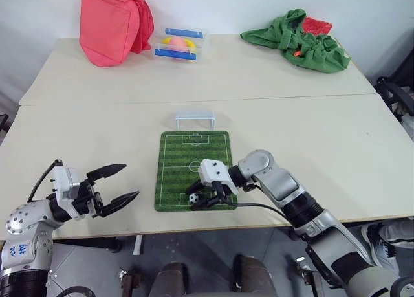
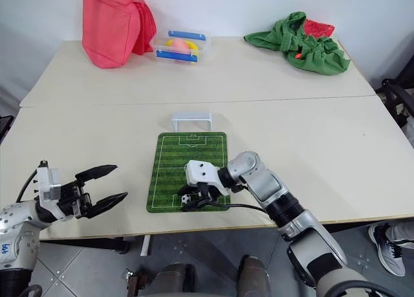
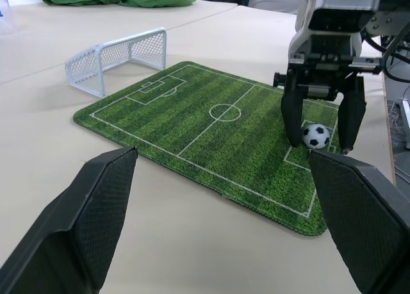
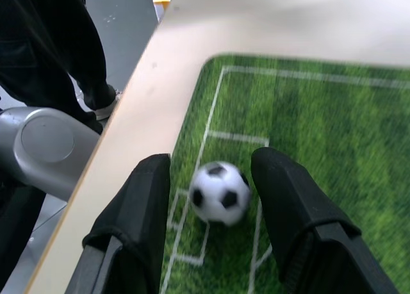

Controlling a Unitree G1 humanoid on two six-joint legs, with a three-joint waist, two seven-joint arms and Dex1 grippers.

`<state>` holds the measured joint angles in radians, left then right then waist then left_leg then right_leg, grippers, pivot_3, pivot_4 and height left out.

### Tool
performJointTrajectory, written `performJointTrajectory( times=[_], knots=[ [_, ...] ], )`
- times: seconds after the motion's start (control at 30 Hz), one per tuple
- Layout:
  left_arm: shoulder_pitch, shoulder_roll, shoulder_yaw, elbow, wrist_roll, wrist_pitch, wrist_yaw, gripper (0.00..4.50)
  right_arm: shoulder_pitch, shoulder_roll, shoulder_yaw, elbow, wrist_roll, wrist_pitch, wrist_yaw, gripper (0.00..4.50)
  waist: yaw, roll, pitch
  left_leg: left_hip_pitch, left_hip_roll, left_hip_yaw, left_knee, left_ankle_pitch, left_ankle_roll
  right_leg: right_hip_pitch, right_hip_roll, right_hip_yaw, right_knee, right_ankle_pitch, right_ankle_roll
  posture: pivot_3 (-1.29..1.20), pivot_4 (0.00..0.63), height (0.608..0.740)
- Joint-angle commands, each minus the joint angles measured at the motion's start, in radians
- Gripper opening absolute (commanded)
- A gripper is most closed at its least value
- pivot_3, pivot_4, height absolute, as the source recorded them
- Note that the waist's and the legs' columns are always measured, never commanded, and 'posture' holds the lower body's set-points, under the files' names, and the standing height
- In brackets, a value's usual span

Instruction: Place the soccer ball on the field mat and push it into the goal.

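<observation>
Left gripper (image 1: 123, 184) hovers over the near left part of the pale beige worktop (image 1: 97, 116), black fingers spread wide, nothing in them, well apart from the action.

Then the flat green rectangular field mat with white pitch lines and rounded corners (image 1: 194, 158), lying flat near the front edge. At its far end, just off the mat, stands the small white plastic goal frame with netting (image 1: 195, 120), mouth facing down the pitch.

The tiny white soccer ball with black patches (image 4: 220, 193) sits on the mat in the near penalty box, about midway along the near end. The right gripper (image 4: 211, 185) points down around it, one finger either side, with a sliver of gap on each flank. So I'd call it parted and loose around the ball rather than squeezing it.

Handling guess: this thing looks hard, smooth and super light, so it'll roll at the slightest nudge and probably skid off line if hit off-centre. The turf texture might slow it a bit. If it needs picking up, pinch across the middle; for the push, contact low and dead centre on the side facing away from the goal.
</observation>
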<state>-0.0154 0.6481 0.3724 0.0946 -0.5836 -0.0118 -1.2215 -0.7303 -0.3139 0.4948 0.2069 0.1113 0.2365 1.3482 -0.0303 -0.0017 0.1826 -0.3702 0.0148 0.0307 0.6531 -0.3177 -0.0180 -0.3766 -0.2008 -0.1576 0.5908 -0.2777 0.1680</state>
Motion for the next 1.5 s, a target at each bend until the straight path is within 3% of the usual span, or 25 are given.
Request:
performJointTrajectory(
  times=[0.03, 0.23, 0.33, 0.47, 0.5, 0.93, 1.1, 1.2, 1.5],
  knots=[
    [-0.007, -0.002, 0.004, 0.002, 0.001, -0.017, 0.004, 4.5, -0.024, -0.01, -0.033, -0.09, 0.047, 0.032, 0.025, 2.19, 0.0, 0.0, 0.0, 0.0, 0.0, 0.0, 0.0, 0.0, 0.0, 0.0, 0.0, 0.0, 0.0, 0.0, 0.0, 0.0, 0.15, 0.74],
    [-0.02, 0.002, 0.002, 0.013, 0.002, -0.018, 0.0, 4.5, -0.047, -0.035, -0.072, -0.222, 0.103, 0.115, 0.01, 2.19, 0.002, 0.0, 0.0, 0.0, 0.0, 0.0, 0.0, 0.0, 0.0, 0.0, 0.0, 0.0, 0.0, 0.0, 0.0, 0.0, 0.15, 0.74],
    [-0.023, 0.006, 0.001, 0.018, -0.002, -0.015, -0.011, 4.5, -0.01, -0.068, -0.096, -0.322, 0.14, 0.174, -0.004, 1.56, 0.002, 0.0, 0.0, 0.0, 0.0, 0.0, 0.0, 0.0, 0.0, 0.0, 0.0, 0.0, 0.0, 0.0, 0.0, 0.0, 0.15, 0.74],
    [-0.029, 0.009, -0.001, 0.024, -0.004, -0.012, -0.019, 4.5, 0.068, -0.109, -0.072, -0.38, 0.124, 0.205, -0.045, 0.17, 0.004, 0.0, 0.0, 0.0, 0.0, 0.0, -0.001, -0.001, 0.0, 0.0, 0.0, 0.0, -0.001, 0.0, 0.0, 0.0, 0.15, 0.74],
    [-0.03, 0.01, -0.002, 0.026, -0.004, -0.01, -0.022, 4.5, 0.086, -0.115, -0.064, -0.38, 0.111, 0.199, -0.056, 0.03, 0.004, 0.0, 0.0, -0.001, 0.0, 0.0, -0.001, -0.001, 0.0, 0.0, 0.0, 0.0, -0.001, 0.0, 0.0, 0.0, 0.15, 0.74],
    [-0.039, 0.029, 0.0, 0.035, 0.0, 0.003, -0.039, 4.5, 0.195, -0.058, -0.005, -0.358, 0.078, 0.228, -0.193, 0.03, 0.002, 0.0, 0.0, 0.0, 0.001, 0.001, 0.0, -0.001, 0.0, -0.001, 0.0, 0.0, -0.001, 0.0, 0.0, 0.0, 0.15, 0.74],
    [-0.035, 0.038, 0.002, 0.031, -0.004, 0.012, -0.04, 4.5, 0.188, -0.016, -0.005, -0.259, 0.047, 0.195, -0.258, 0.03, 0.002, 0.0, 0.0, 0.0, 0.0, 0.001, 0.0, -0.001, 0.0, 0.0, 0.0, 0.0, -0.001, 0.0, 0.0, 0.0, 0.15, 0.74],
    [-0.044, 0.046, 0.003, 0.04, -0.005, 0.017, -0.043, 4.5, 0.125, 0.007, -0.05, -0.142, 0.026, 0.145, -0.303, 0.03, 0.0, 0.0, 0.0, 0.0, 0.001, 0.001, 0.0, -0.001, 0.0, -0.001, 0.0, 0.0, -0.001, 0.0, 0.0, 0.0, 0.15, 0.74],
    [-0.124, 0.063, 0.024, 0.107, -0.002, 0.011, -0.026, 4.5, -0.212, 0.033, -0.345, 0.178, 0.068, 0.041, -0.501, 0.03, 0.0, 0.0, 0.0, -0.001, 0.001, 0.002, 0.001, -0.001, 0.0, -0.002, 0.001, 0.001, 0.0, 0.001, -0.002, 0.0, 0.15, 0.74]
  ],
)
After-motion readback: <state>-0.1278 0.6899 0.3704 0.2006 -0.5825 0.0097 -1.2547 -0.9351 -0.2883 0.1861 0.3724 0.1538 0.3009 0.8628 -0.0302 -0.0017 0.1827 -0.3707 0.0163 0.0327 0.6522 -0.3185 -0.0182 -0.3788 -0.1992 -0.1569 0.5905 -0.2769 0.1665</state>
